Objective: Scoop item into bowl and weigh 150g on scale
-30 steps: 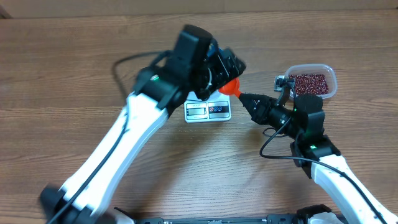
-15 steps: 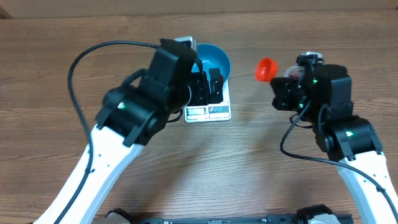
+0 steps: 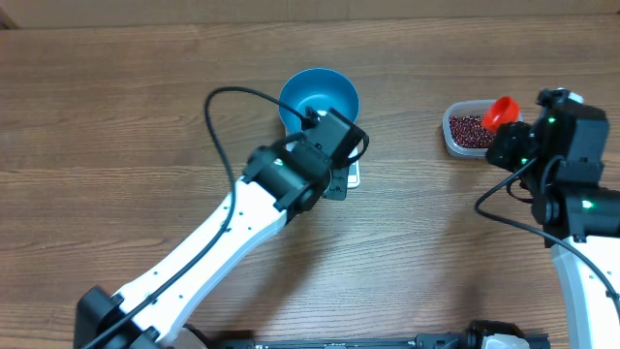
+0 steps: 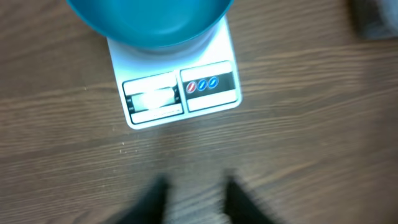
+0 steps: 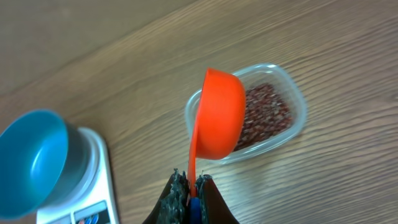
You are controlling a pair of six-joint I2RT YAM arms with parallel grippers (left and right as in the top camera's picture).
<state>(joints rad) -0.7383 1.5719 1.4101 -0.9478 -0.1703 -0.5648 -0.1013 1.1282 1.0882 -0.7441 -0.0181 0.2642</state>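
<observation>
Right wrist: small red-brown beans [image 5: 267, 115]

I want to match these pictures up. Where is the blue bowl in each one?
Overhead: the blue bowl is at the top middle.
Left wrist: the blue bowl is at the top edge, partly cut off.
Right wrist: the blue bowl is at the lower left.
Shared landmark: the white scale right under the bowl.

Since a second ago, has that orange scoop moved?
Yes. The orange scoop moved right across the table, from beside the white scale to the clear tub of beans.
</observation>
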